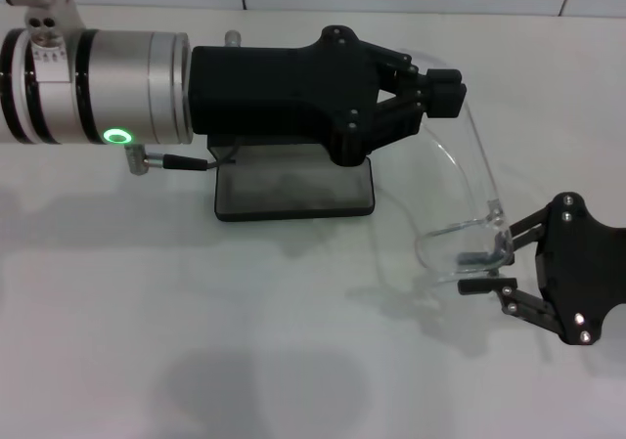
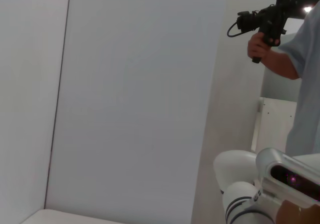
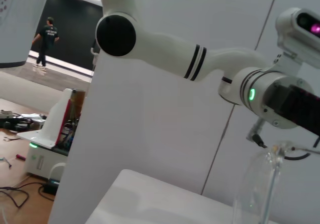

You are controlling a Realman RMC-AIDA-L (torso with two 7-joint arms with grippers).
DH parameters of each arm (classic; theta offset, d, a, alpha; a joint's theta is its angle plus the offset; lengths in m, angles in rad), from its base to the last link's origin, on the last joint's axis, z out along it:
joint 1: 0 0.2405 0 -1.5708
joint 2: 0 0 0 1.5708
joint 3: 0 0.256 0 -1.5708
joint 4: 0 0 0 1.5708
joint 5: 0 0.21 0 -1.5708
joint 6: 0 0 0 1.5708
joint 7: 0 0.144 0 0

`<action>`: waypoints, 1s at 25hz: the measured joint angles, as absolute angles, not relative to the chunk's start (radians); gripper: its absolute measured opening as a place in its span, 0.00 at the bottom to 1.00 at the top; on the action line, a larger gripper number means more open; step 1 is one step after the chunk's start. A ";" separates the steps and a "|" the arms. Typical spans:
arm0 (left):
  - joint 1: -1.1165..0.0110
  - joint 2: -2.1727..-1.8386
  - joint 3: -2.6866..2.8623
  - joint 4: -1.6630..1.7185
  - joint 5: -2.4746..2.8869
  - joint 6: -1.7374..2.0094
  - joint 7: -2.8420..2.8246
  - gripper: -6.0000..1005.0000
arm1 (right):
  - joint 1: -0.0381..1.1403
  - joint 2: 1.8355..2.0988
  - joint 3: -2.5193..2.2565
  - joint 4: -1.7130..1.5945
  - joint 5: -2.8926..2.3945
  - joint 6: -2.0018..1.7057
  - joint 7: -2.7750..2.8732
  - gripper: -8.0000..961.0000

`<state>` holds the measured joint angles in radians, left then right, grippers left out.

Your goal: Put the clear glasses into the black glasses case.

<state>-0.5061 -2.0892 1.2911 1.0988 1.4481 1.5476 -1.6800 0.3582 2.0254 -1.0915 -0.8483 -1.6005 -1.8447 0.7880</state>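
Your robot's left arm (image 1: 98, 87) ends in a brushed silver cylinder ringed by black bands, bearing a glowing green ring light and a small angled metal plug with a thin black cable. Its left gripper (image 1: 445, 92) is matte black, with linkage fingers and small silver screws. Your right gripper (image 1: 494, 273) matches it: black plate, silver screw heads, jointed black links

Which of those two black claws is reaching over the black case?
The left gripper, stretched across the black glasses case. It pinches the clear glasses; the right gripper holds their other end, beside the case.
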 joint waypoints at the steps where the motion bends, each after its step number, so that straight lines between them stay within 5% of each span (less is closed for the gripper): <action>1: -0.506 -2.089 1.293 1.097 1.448 1.548 -1.681 0.08 | 0.361 2.025 -1.099 -0.851 -1.597 -1.841 0.788 0.12; 25: -0.469 -2.089 1.228 1.066 1.376 1.539 -1.585 0.08 | 0.377 2.025 -1.118 -0.864 -1.573 -1.824 0.788 0.12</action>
